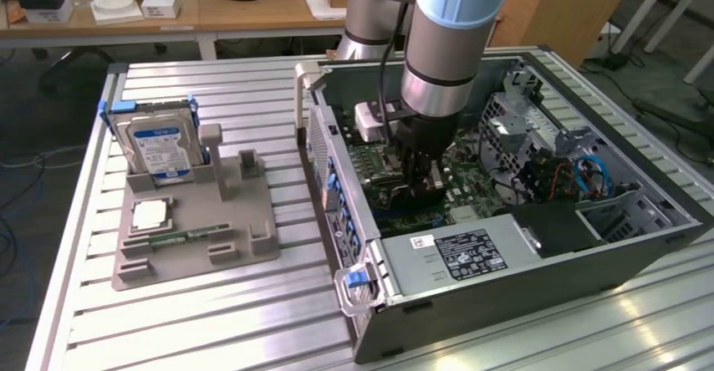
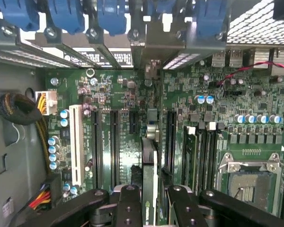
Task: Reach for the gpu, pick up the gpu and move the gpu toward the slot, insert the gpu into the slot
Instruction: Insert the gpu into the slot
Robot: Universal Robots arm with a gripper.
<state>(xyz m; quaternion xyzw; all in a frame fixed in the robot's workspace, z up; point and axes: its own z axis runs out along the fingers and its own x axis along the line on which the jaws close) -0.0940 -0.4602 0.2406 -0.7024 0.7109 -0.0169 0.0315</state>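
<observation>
The open computer case (image 1: 502, 246) lies on the slatted counter (image 1: 223, 321), the arm reaching down into it. Inside, the hand (image 2: 149, 196) is closed narrowly on the gpu (image 2: 149, 165), held edge-on above the green motherboard (image 2: 123, 101) among its long black slots (image 2: 171, 137). At the exterior view's left, a grey holder (image 1: 196, 229) carries the hard drive (image 1: 156, 147).

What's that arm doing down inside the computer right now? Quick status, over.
Fingers shut on the gpu, held edge-on. Card low over the motherboard inside the open computer case, lined up with the slots. Nothing seen in the way. Over.
</observation>
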